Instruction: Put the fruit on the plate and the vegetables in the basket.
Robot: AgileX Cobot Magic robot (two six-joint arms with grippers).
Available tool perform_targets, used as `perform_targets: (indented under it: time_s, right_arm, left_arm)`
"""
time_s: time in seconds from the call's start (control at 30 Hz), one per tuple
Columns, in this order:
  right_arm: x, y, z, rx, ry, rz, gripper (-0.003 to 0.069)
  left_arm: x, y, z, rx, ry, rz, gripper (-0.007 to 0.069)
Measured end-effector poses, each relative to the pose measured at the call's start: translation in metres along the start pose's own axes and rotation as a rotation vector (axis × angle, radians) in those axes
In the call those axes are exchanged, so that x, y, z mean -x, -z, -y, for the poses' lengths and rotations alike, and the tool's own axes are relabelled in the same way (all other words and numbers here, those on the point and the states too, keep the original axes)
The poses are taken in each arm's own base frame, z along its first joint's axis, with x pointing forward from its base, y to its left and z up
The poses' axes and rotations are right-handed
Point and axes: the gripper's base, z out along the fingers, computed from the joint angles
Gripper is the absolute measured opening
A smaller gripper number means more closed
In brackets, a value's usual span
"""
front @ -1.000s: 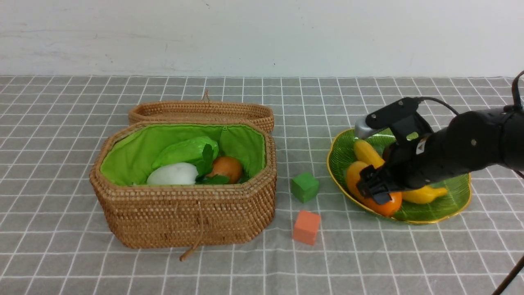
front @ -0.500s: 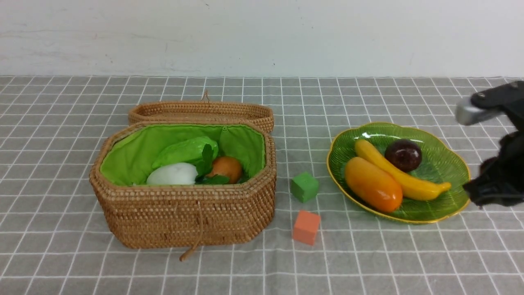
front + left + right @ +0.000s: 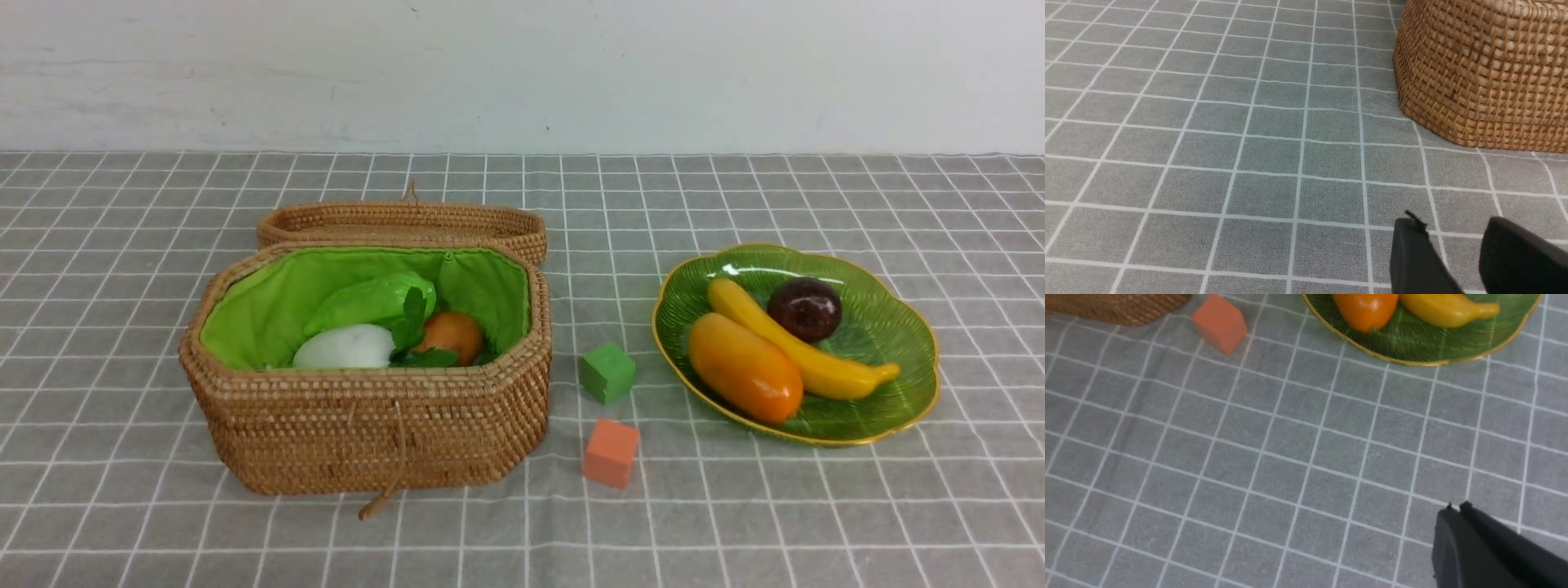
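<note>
The green plate (image 3: 890, 322) at the right holds the banana (image 3: 804, 351), the maroon fruit (image 3: 804, 309) and the mango (image 3: 744, 367). The basket (image 3: 367, 416) at the left holds the white radish (image 3: 343, 347), the green gourd (image 3: 367, 300) and the potato (image 3: 451, 333); no eggplant shows. Neither arm is in the front view. My left gripper (image 3: 1449, 224) is open and empty over the cloth beside the basket (image 3: 1482, 73). My right gripper (image 3: 1457, 507) is shut and empty over the cloth, short of the plate (image 3: 1412, 343), mango (image 3: 1365, 308) and banana (image 3: 1449, 308).
A small green cube (image 3: 607, 372) and a small orange cube (image 3: 611, 452) lie on the checked cloth between basket and plate. The orange cube also shows in the right wrist view (image 3: 1220, 323). The basket lid (image 3: 404, 222) lies open behind the basket.
My right arm has drawn back from over the plate to the right and left the front view. The mango stays on the plate with the other fruit.
</note>
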Motion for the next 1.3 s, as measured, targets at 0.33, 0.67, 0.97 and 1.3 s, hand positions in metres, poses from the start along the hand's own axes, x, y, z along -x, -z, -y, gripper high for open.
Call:
perform_targets:
  time_s: [0.33,0.67,0.97,1.3]
  right_arm:
    - [-0.011,0.015,-0.009,0.045,-0.004,0.051,-0.0017]
    - [-0.021,0.034,-0.01,0.003,0.016,0.146,-0.0011]
    - [-0.077,0.013,0.006,-0.266,0.013,0.458,-0.0008]
    - [-0.157,-0.07,0.015,-0.272,-0.068,0.434,0.0]
  left_arm:
    - [0.0,0.0,0.0,0.0,0.0,0.0,0.0239]
    - [0.0,0.0,0.0,0.0,0.0,0.0,0.0239]
    - [0.0,0.0,0.0,0.0,0.0,0.0,0.0239]
    - [0.0,0.0,0.0,0.0,0.0,0.0,0.0239]
